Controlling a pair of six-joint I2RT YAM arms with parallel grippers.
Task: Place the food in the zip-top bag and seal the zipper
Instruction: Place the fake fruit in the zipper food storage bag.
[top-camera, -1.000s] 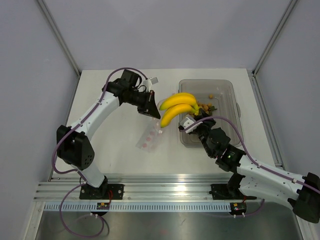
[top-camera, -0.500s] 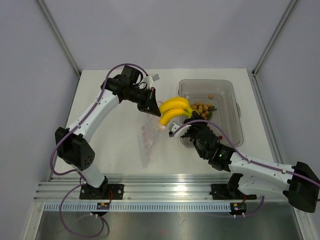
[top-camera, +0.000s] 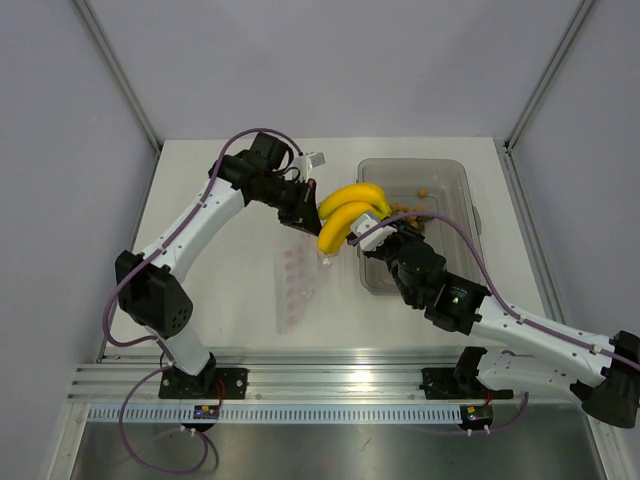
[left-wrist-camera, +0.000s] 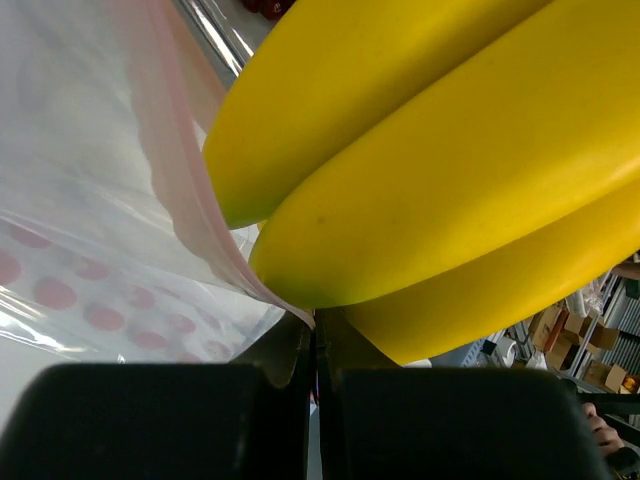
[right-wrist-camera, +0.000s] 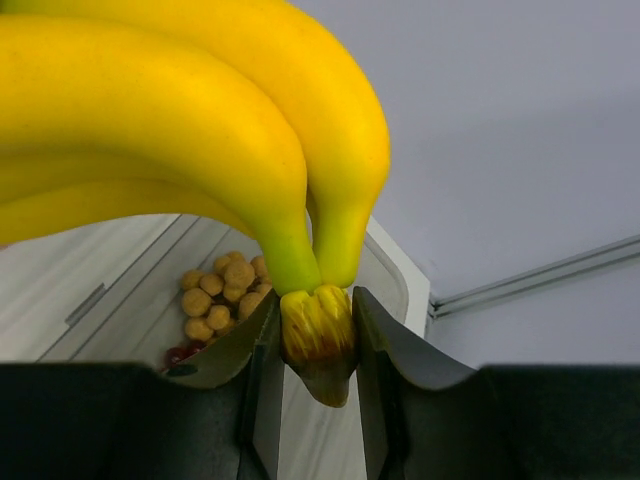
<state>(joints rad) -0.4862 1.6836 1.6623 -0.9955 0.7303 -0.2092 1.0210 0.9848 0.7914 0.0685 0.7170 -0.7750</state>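
My right gripper is shut on the stem of the yellow bananas, and holds the bunch in the air between the tray and the zip-top bag. The clear, pink-dotted bag hangs from my left gripper, which is shut on its pink zipper edge right beside the banana tips. The tan-orange round fruits lie in the tray, with a bit of dark red grapes beside them.
The rigid clear tray stands at the back right of the white table. Metal frame posts rise at the table's far corners, and a rail runs along the near edge by the arm bases.
The right arm has kept the bananas up against the bag's mouth. The left gripper has kept hold of the bag's edge, and the bag now hangs straighter.
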